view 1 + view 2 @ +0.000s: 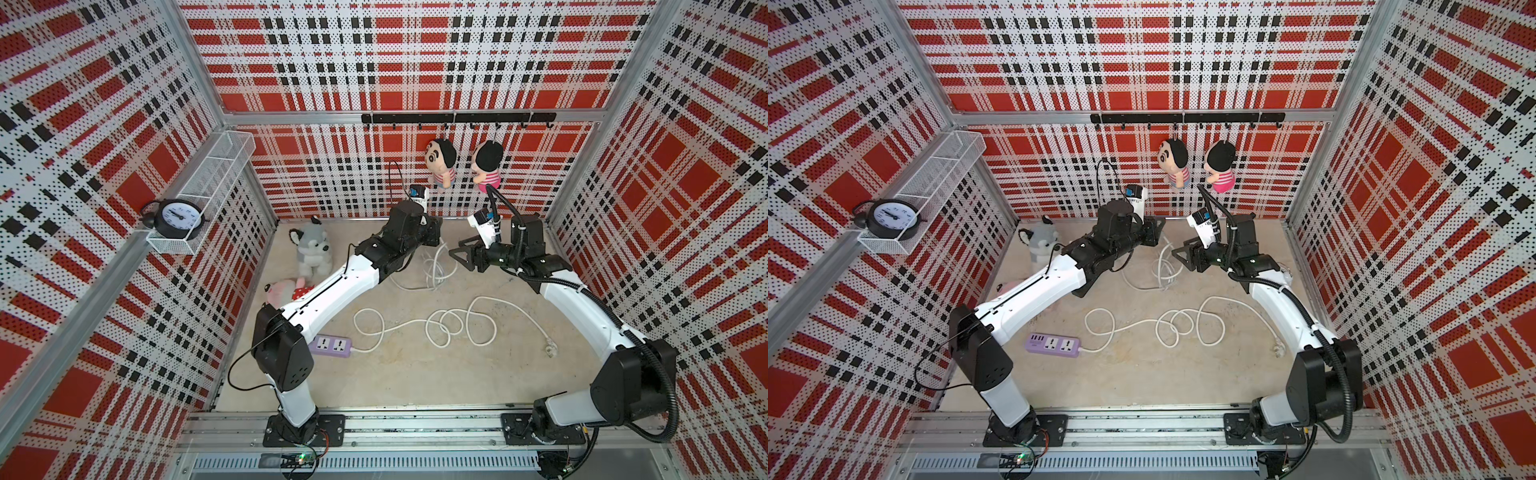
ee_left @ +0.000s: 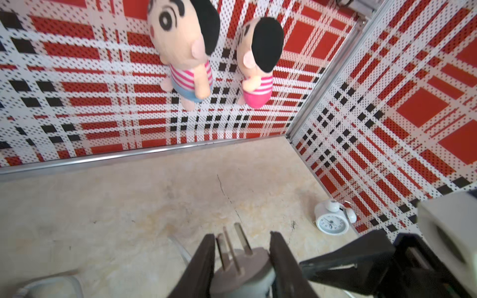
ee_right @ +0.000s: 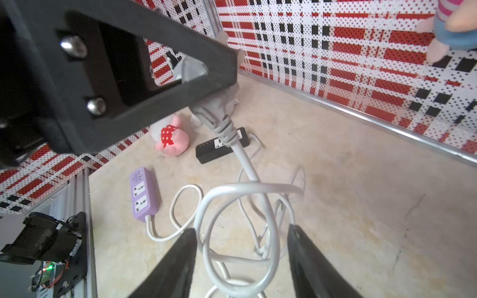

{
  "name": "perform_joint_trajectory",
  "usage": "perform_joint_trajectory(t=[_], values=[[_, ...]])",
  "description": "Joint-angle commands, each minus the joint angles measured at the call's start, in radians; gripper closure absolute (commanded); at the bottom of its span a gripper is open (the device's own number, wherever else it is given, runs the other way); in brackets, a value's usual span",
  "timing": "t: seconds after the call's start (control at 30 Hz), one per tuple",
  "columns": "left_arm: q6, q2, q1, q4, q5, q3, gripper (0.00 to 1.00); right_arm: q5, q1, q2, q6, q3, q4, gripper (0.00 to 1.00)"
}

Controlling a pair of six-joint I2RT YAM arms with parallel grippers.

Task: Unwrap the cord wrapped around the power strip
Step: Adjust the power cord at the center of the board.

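Two arms rise from the near rail and arc inward, meeting toward the far wall. Near left, a purple power strip point(image 1: 332, 346) lies flat on the floor. Its white cord point(image 1: 440, 328) sprawls rightward in loose loops to a small plug point(image 1: 550, 349) beside the right arm.

Farther back, the left arm stretches long and low with its wrist turned right. The left gripper point(image 2: 242, 240) is clamped on a grey plug point(image 2: 242, 260), prongs poking out past the fingertips. From that plug a white cable point(image 3: 247, 165) drops in tangled coils onto the floor.

The right arm bends at the elbow and points left. The right gripper point(image 3: 241, 229) faces the left one with its jaws wide apart, the coils showing between them and nothing pinched.

Left of the coils, the right wrist view shows a black power strip point(image 3: 222, 147) lying on the floor near a pink plush point(image 3: 171, 139). Whether any cable is wound on the strip cannot be told. Two dolls point(image 1: 440, 162) hang on the far wall.
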Motion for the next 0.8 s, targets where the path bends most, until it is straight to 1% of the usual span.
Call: perform_joint_trajectory(t=[0.0,0.17,0.23,0.4,0.43,0.47,0.5,0.57,0.63,0.67,0.7,0.73,0.77], values=[[0.019,-0.016,-0.002,-0.04,0.012,0.028,1.0,-0.041,0.008,0.041,0.021,0.05,0.048,0.38],[0.044,0.007,-0.021,-0.069,0.001,0.068,1.0,-0.055,0.032,0.085,0.018,0.091,0.046,0.38],[0.044,0.011,-0.027,-0.07,0.015,0.076,1.0,-0.045,0.037,0.109,0.021,0.107,0.04,0.38],[0.045,0.008,-0.032,-0.072,0.027,0.085,1.0,-0.068,0.05,0.161,0.058,0.124,0.081,0.39],[0.045,0.009,-0.031,-0.072,0.032,0.088,1.0,-0.073,0.057,0.172,0.066,0.129,0.093,0.41],[0.045,0.01,-0.033,-0.072,0.039,0.092,1.0,-0.073,0.063,0.181,0.077,0.136,0.104,0.45],[0.044,0.011,-0.032,-0.069,0.047,0.096,1.0,-0.078,0.066,0.189,0.087,0.14,0.116,0.52],[0.039,0.01,-0.032,-0.057,0.068,0.092,1.0,-0.093,0.068,0.199,0.123,0.147,0.155,0.77],[0.037,0.003,-0.029,-0.044,0.074,0.078,0.98,-0.083,0.068,0.196,0.136,0.158,0.17,0.94],[0.034,-0.002,-0.026,-0.041,0.075,0.067,0.86,-0.064,0.066,0.192,0.135,0.163,0.175,1.0],[0.032,-0.011,-0.019,-0.037,0.073,0.053,0.68,-0.048,0.064,0.19,0.135,0.172,0.175,1.0],[0.029,-0.024,-0.011,-0.029,0.067,0.032,0.44,-0.036,0.057,0.189,0.136,0.187,0.172,1.0],[0.025,-0.046,0.0,-0.021,0.061,0.003,0.3,-0.021,0.047,0.19,0.142,0.209,0.165,1.0]])
